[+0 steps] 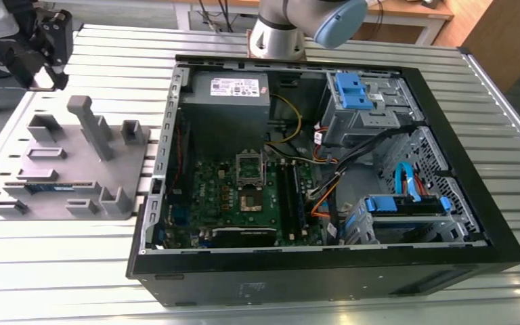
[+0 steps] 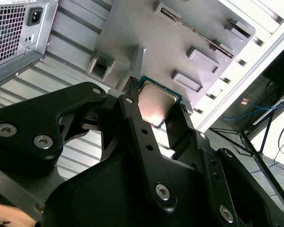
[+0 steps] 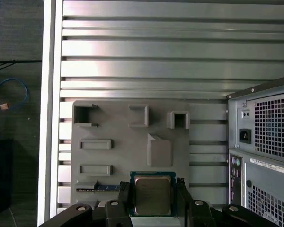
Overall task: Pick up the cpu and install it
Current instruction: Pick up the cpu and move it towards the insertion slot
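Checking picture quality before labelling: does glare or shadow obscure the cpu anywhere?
Second wrist view: a warm reflection on the cpu, edges clear, held in the gripper. First wrist view: cpu evenly lit; bright glare bands on the slatted table. Exterior view: computer case interior dim.

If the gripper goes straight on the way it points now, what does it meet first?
Probably the grey holder plate: in the first wrist view it lies behind the cpu held in the gripper. Depth is unclear.
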You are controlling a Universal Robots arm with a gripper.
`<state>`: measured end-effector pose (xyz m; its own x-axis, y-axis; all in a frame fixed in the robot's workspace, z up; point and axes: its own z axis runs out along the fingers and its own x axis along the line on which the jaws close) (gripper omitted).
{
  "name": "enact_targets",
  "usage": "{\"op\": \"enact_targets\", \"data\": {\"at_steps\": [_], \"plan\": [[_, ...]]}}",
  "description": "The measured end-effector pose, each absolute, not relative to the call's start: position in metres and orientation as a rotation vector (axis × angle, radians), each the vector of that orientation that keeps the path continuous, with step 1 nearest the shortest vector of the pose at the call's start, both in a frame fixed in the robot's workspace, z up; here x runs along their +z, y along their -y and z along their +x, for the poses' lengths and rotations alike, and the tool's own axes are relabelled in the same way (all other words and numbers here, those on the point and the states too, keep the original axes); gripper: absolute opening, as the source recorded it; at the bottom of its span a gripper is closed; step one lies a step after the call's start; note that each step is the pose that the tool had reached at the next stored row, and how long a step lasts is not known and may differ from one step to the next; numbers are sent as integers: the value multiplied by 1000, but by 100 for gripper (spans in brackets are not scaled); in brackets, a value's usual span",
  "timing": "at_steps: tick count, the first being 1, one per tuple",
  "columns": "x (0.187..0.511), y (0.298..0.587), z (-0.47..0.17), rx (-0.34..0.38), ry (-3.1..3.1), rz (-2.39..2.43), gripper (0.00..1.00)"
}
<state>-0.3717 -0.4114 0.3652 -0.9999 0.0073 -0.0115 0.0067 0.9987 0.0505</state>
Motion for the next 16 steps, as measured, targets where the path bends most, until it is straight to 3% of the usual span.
{"op": "enact_targets", "data": {"at_steps": [16], "plan": [[365, 411, -361, 79, -3129, 11, 47]]}}
